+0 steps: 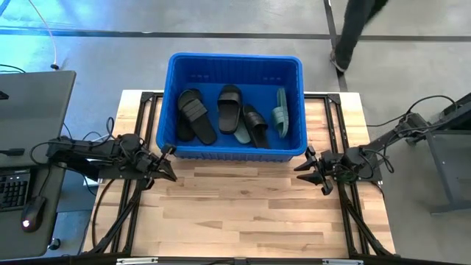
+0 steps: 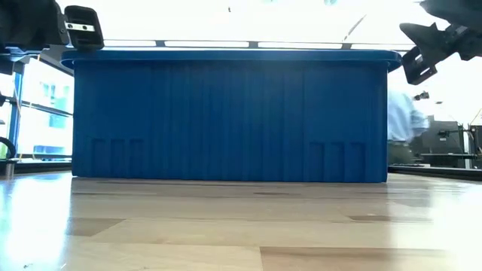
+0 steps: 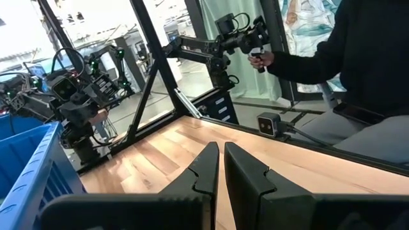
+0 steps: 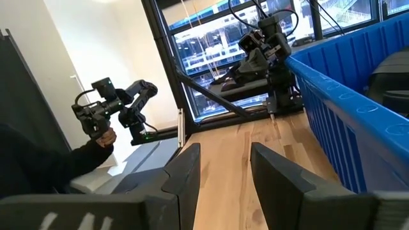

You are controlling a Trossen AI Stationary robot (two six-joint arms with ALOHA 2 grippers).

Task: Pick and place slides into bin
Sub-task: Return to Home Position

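Both grippers empty beside the bin, slides inside it.
Left gripper (image 1: 169, 163) hangs off the bin's (image 1: 235, 58) front left corner, fingers pinched to a slit, holding nothing. In the bin, black and green slides (image 1: 196, 115) lie on its floor, some overlapping. They look light, soft and bendy, likely best pinched by the wide strap. Right gripper (image 1: 306, 168) hovers off the bin's front right corner, fingers spread, empty.

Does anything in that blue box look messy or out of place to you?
Only mildly. One green slide stands on its edge against the right wall of the bin, and the other green slide is half buried under a black slide. The left tool and right tool wait outside it.
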